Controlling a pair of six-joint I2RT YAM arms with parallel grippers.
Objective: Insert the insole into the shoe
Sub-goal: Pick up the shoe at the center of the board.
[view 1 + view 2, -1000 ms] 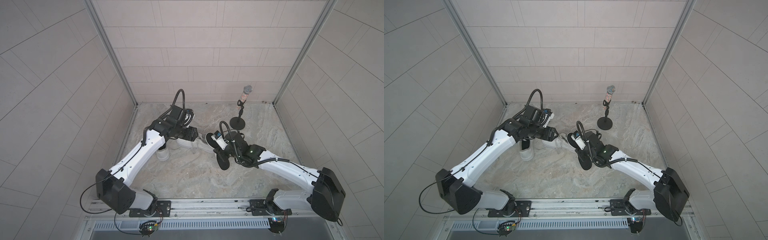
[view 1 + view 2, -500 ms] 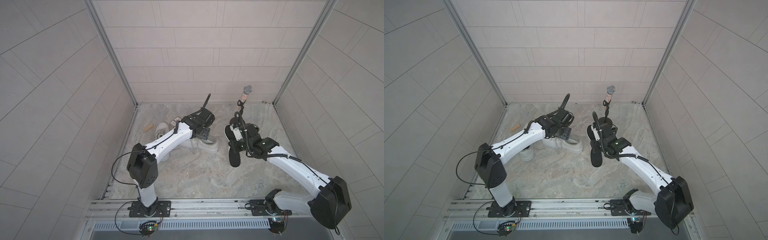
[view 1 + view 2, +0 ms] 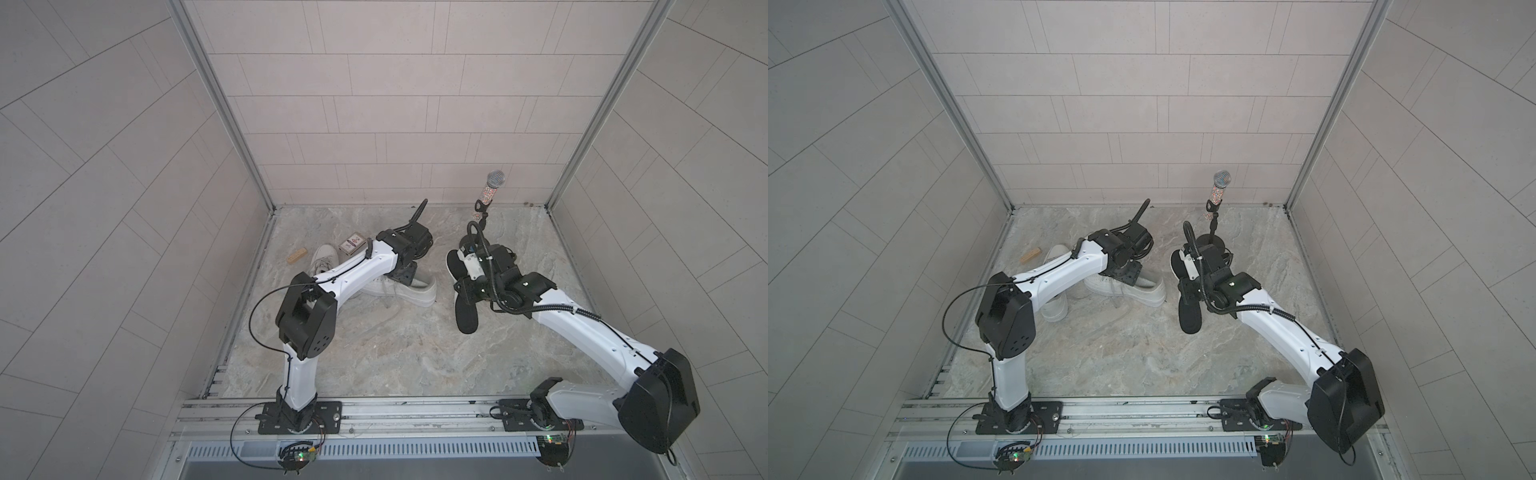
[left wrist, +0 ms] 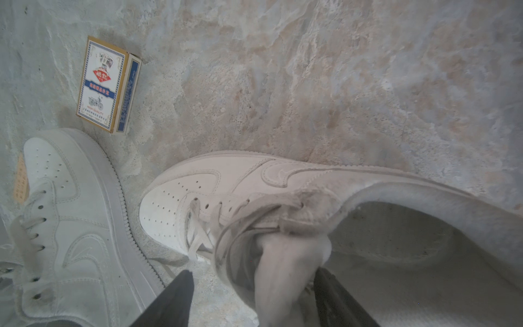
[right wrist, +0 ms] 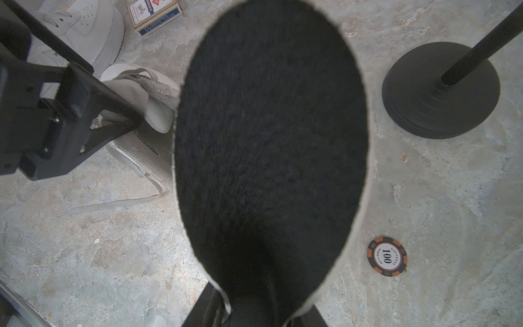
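Right tool [image 5: 254, 314] clamps the black insole [image 5: 268, 141]. The insole is held over the desk [image 3: 374, 353], just right of the white shoe [image 3: 417, 291], apart from it and not inside. Left tool [image 4: 254, 294] stands wide at the shoe opening: one finger inside against the raised tongue [image 4: 285, 254], the other outside, with a gap to the upper. Second shoe [image 4: 70, 226] and card box [image 4: 107, 85] lie left of it.

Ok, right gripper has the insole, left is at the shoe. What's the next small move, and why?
Probably swing the insole toward the shoe and line one end up with the opening. The right gripper holds it beside the shoe, not over it, while the left gripper straddles the tongue.
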